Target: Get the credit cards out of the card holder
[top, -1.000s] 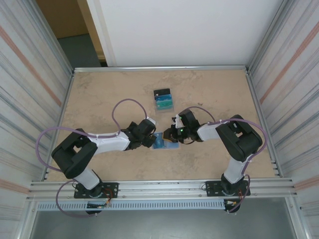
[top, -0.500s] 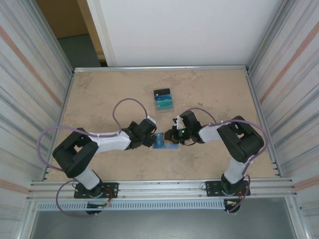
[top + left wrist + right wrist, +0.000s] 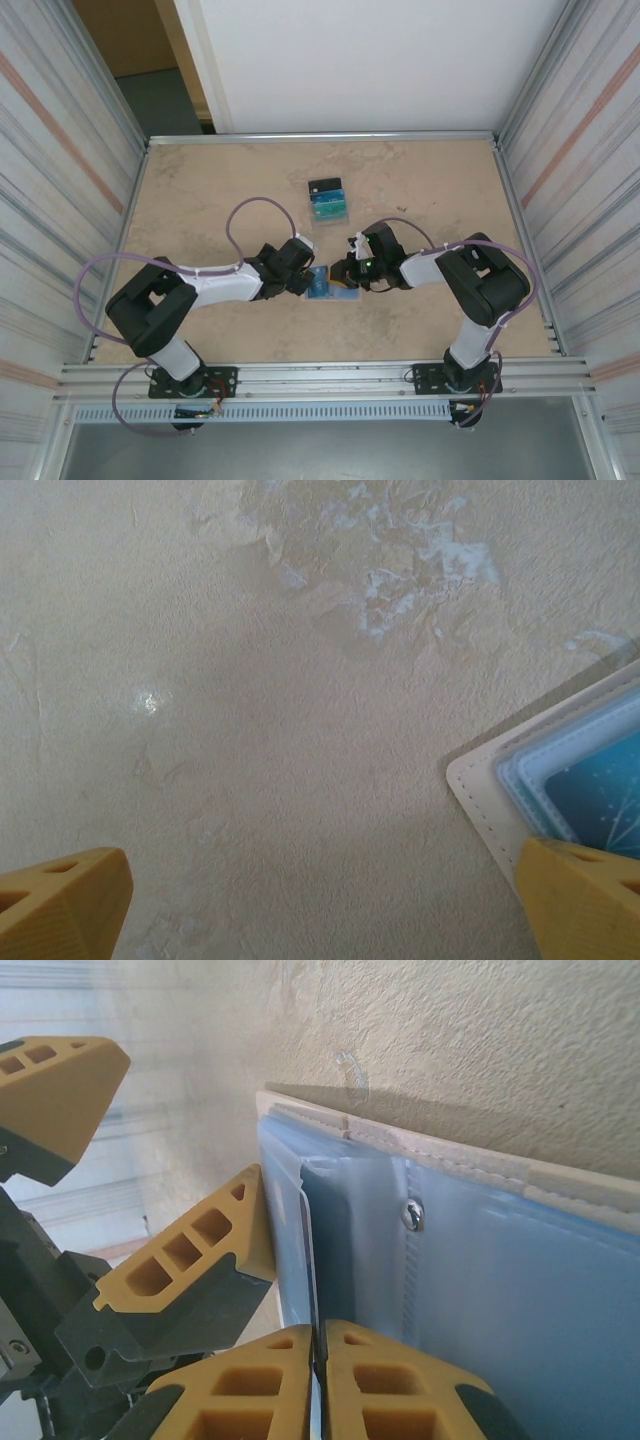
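At table (image 3: 210, 190) centre, holder (image 3: 327, 288) lies open, blue card (image 3: 600, 802) in pocket. Left gripper (image 3: 306, 281), at holder's 9 o'clock: jaws wide, empty, one fingertip (image 3: 585, 900) over holder's corner. Right gripper (image 3: 318, 1350), at 3 o'clock: jaws closed at pocket edge; whether anything is pinched, you cannot tell. Pile (image 3: 327, 200) of dark and teal pieces at holder's 12 o'clock.

So the desk (image 3: 200, 190) is a beige, mottled stone-look slab with a metal rim (image 3: 320, 137) round it (up close there are some pale scuffy patches). The card holder (image 3: 322, 287) lies open near the middle, pale blue inside with a whitish stitched edge. Further back sits a small pile of cards (image 3: 327, 200), black and teal, well apart from the holder.
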